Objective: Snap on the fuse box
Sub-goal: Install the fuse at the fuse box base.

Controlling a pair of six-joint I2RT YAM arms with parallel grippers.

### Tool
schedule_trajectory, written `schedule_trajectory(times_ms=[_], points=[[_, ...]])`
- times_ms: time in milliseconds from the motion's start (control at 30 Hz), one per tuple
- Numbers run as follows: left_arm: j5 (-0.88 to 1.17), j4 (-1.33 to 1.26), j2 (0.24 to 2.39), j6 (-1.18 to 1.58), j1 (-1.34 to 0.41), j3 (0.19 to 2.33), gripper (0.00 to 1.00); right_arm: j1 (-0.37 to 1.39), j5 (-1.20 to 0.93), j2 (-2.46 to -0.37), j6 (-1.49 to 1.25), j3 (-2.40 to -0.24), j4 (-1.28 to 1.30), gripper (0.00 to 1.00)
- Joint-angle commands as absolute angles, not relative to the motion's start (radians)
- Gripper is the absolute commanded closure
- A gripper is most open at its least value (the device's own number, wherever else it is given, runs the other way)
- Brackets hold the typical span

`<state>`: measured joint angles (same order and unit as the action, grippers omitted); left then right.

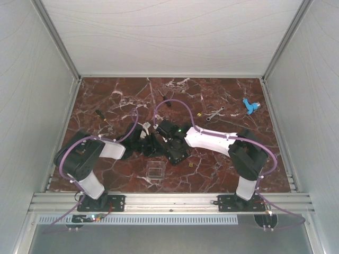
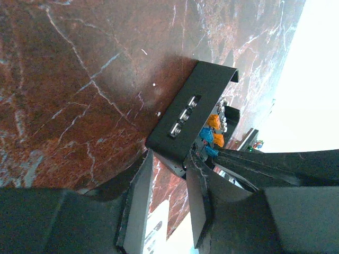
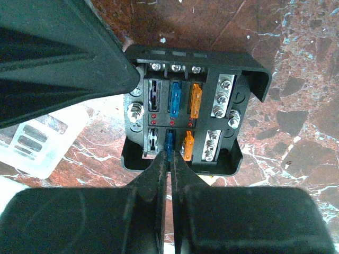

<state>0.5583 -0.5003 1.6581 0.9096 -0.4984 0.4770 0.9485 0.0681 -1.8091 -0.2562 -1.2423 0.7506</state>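
Observation:
The fuse box is a square black box lying open-faced on the marble, with blue and orange fuses in its slots. In the right wrist view, my right gripper is shut, its tips pinching a blue fuse in the near row. My left gripper is closed on one corner of the fuse box. One finger lies under the box's outer wall and the other on its fuse side. From above, both grippers meet at the table's middle, hiding most of the box.
A clear square lid lies just in front of the grippers, also seen beside the box as the clear lid. A screwdriver lies at the left. A small wrench and a blue part lie at the back right.

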Motion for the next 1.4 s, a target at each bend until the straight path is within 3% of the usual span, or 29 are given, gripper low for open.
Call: schedule_trajectory(times_ms=[0, 300, 1367], points=[[0.56, -0.541, 1.653, 0.902, -0.502, 0.477, 0.68, 0.975, 0.062, -1.824, -0.258, -1.193, 0.764, 1.0], [0.562, -0.541, 1.649, 0.905, -0.502, 0.478, 0.68, 0.962, 0.108, -1.689, -0.298, -1.261, 0.73, 0.93], [0.566, -0.544, 1.656, 0.902, -0.502, 0.48, 0.67, 0.956, 0.071, -1.924, -0.284, -1.263, 0.739, 1.0]])
